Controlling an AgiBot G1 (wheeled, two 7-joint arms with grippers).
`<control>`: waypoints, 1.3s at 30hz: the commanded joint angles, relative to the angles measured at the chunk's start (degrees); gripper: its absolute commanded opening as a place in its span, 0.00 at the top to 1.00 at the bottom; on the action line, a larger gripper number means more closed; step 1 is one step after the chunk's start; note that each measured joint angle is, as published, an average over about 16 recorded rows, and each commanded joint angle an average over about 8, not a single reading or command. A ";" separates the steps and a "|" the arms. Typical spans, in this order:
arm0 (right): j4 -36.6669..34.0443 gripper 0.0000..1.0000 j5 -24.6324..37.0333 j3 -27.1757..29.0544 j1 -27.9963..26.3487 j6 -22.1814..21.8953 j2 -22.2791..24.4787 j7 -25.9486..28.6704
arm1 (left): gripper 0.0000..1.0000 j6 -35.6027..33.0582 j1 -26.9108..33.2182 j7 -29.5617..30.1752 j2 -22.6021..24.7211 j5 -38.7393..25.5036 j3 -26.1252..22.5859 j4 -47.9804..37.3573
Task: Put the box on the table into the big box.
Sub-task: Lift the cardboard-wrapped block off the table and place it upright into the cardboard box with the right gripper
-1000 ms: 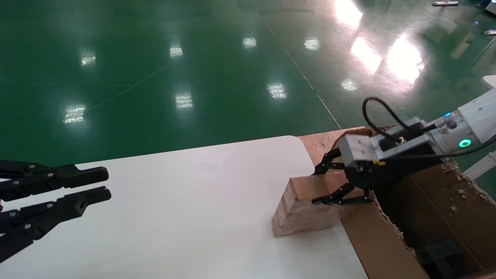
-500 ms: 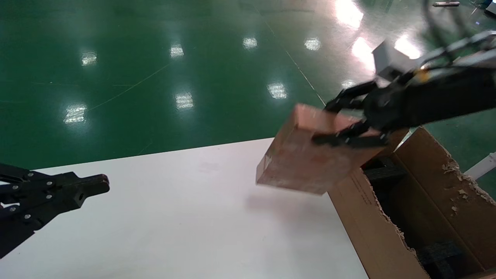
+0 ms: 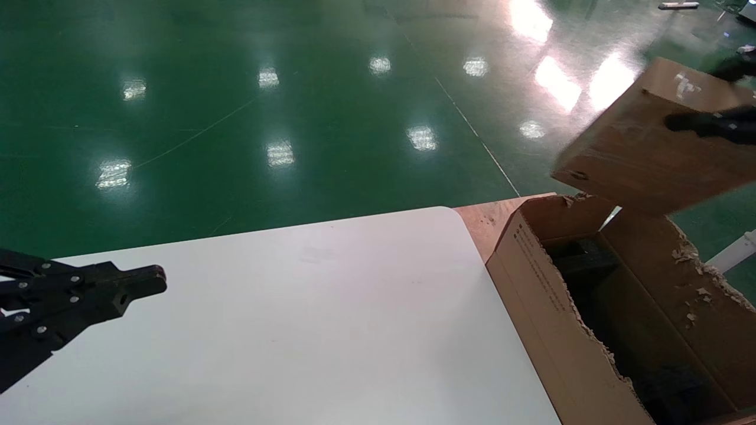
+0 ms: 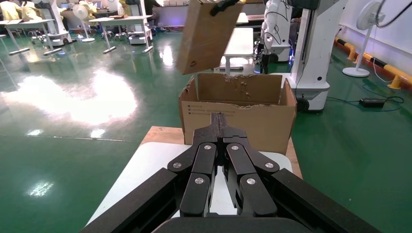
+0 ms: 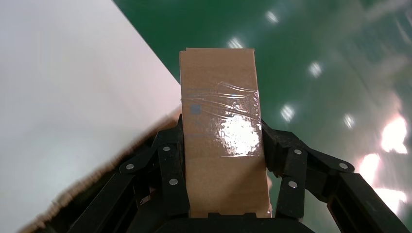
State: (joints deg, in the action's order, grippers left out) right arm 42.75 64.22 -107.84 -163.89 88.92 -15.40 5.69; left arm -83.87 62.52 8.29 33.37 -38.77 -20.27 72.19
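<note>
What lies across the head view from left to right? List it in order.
Closed black left gripper → flat white table → large torn-rimmed brown carton, the big box → small taped brown cardboard box, lifted above the carton → right gripper clamping it.

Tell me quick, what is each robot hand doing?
Left gripper: shut, holding nothing, parked over the table.
Right gripper: shut on the box, in the air above the big box.

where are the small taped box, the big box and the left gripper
small taped box (image 5: 218,141), right wrist view, taped top face
big box (image 3: 549,307), head view, printed outer side wall
left gripper (image 3: 156,283), head view, fingertips
</note>
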 commanded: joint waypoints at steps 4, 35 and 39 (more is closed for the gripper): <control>3.22 1.00 7.75 4.66 -1.06 -0.67 8.43 2.60 | 1.00 0.00 0.00 0.00 0.00 0.00 0.00 0.00; 10.09 1.00 7.28 -4.21 4.31 -18.23 28.23 8.59 | 1.00 0.01 0.00 -0.01 -0.01 0.01 -0.02 0.00; 9.07 1.00 4.62 -8.77 4.27 -20.54 26.56 6.69 | 1.00 0.01 0.01 -0.01 -0.01 0.01 -0.02 0.00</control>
State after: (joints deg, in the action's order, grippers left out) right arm 51.88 68.91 -116.62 -159.33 68.48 10.76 12.41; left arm -83.86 62.53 8.28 33.36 -38.75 -20.29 72.19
